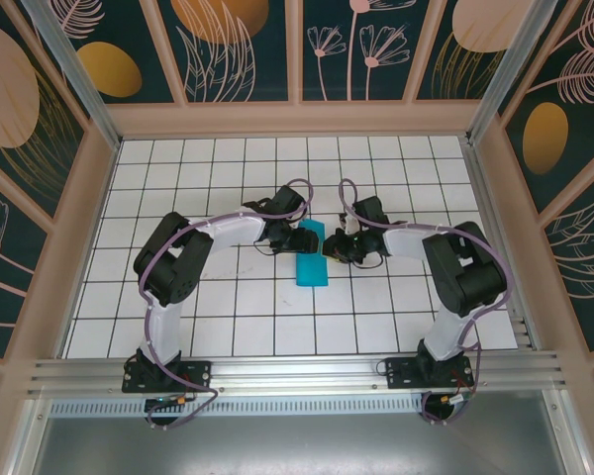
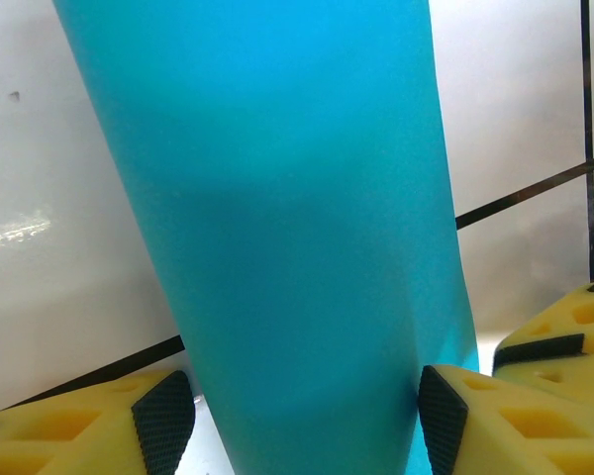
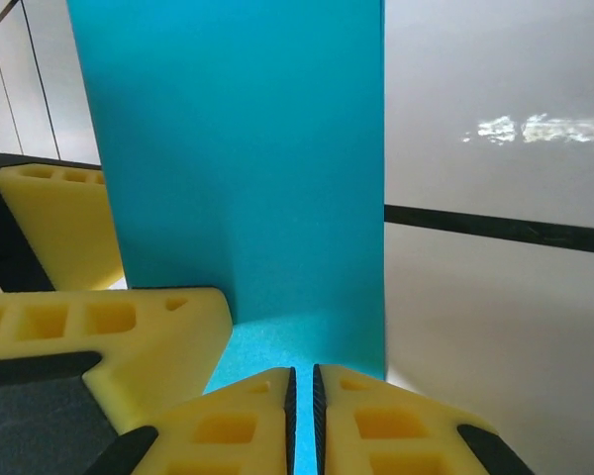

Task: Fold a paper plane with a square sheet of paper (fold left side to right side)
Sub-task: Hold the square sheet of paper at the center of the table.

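Left claw (image 1: 300,240), right claw (image 1: 331,247) flank paper (image 1: 310,267); surrounding table (image 1: 178,317) free.

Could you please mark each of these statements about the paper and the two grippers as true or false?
1. The teal paper lies on the table with a gripper on either side of it. True.
2. The left gripper is clamped shut. False: in the left wrist view its fingers stand well apart with the paper between them.
3. The right gripper has its fingers almost together at the paper's edge. True.
4. The paper is already a pointed dart. False: from above it is a narrow rectangular strip.
5. The paper carries a printed pattern. False: it is plain teal.
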Motion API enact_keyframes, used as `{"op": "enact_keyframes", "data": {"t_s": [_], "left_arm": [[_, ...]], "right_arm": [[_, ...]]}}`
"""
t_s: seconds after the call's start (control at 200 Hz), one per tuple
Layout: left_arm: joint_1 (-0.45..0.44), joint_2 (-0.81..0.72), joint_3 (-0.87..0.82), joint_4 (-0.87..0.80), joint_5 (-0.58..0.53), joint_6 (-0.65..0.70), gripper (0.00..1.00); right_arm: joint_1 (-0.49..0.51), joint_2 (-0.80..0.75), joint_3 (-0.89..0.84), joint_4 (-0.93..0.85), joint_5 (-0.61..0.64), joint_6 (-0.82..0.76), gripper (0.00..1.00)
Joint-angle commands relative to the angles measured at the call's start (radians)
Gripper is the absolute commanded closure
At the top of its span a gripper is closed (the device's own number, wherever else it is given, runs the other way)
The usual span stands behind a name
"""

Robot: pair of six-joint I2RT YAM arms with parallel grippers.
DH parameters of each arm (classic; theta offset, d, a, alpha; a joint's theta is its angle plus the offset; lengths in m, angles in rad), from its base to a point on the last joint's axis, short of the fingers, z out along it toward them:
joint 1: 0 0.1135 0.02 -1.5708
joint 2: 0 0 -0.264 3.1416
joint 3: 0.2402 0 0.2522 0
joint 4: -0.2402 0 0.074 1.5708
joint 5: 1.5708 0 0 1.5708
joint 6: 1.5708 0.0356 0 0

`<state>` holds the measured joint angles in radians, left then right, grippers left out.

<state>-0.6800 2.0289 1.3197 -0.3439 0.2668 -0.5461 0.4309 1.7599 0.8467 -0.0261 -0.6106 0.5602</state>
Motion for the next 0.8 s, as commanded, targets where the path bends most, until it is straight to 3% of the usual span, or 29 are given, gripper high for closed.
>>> {"op": "enact_keyframes", "data": {"t_s": [0.0, 0.796], "left_arm": [[-0.034, 0.112, -0.055, 0.039, 0.023, 0.001, 0.34], [-0.035, 0.112, -0.059, 0.051, 0.035, 0.001, 0.33]], "right_arm": [[0.011, 0.021, 0.035, 0.005, -0.012, 0.01, 0.84], [0.025, 0.072, 0.06, -0.066, 0.029, -0.015, 0.85]]}}
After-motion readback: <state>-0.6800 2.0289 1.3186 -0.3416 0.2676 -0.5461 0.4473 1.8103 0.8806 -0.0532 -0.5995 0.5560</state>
